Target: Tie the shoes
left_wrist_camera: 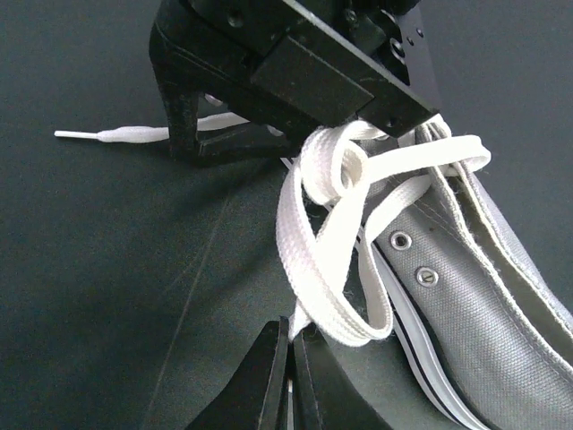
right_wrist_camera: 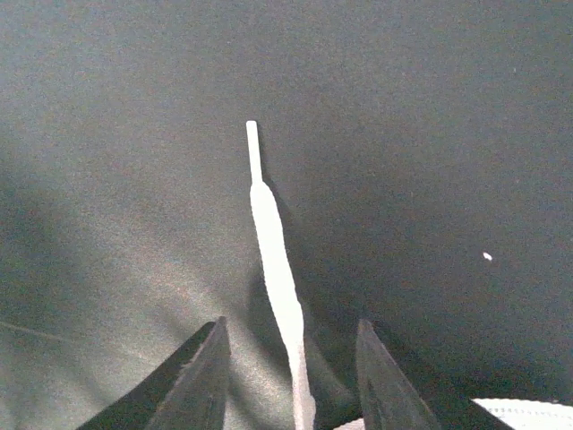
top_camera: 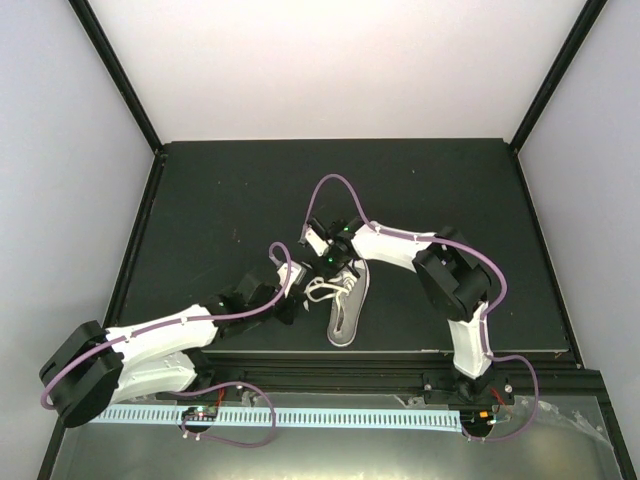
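left hand (left_wrist_camera: 291,348) clenched on lace loop (left_wrist_camera: 309,260) of sneaker (left_wrist_camera: 488,287); right hand (right_wrist_camera: 291,324) parted astride lace end (right_wrist_camera: 269,233)

A black mat (top_camera: 220,200) covers the table; a white slotted cable duct (top_camera: 330,417) runs along its near edge.

Left gripper (left_wrist_camera: 291,339) sits at the bottom edge, pinched tight on a loop of the white laces (left_wrist_camera: 327,242). The loop climbs into a loose tangle beside the grey sneaker (left_wrist_camera: 488,296) on the right. Right gripper (left_wrist_camera: 269,134) hangs open astride a lace end. One lace tip (left_wrist_camera: 107,135) lies flat on the dark mat (left_wrist_camera: 107,287).
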`<move>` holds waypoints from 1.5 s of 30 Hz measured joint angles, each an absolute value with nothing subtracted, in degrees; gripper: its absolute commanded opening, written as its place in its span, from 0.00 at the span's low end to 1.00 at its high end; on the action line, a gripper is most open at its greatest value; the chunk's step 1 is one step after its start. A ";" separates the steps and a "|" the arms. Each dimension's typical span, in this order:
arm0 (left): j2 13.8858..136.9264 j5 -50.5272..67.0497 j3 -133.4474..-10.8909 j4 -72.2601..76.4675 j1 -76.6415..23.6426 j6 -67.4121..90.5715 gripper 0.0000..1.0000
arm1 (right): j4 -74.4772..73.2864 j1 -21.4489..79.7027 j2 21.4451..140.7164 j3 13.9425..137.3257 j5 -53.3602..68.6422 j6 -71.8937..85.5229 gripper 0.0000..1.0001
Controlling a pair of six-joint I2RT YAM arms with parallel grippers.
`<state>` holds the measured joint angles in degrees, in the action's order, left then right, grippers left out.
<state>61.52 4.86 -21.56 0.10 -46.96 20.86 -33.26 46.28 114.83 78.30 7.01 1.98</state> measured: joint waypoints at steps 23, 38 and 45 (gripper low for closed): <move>60.38 4.16 -21.56 0.03 -46.96 22.50 0.02 | -27.97 44.82 94.50 72.38 -1.83 8.49 0.02; 60.38 0.56 -21.56 -1.67 -43.46 24.34 0.02 | -27.11 19.99 60.90 41.12 -9.08 19.70 0.02; 62.06 2.04 -22.06 -1.69 -41.06 23.64 0.02 | -25.74 16.62 53.89 38.20 -0.01 20.93 0.02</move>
<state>62.06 2.04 -22.06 -1.69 -41.06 23.64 -25.74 16.62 53.89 38.20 -0.01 20.93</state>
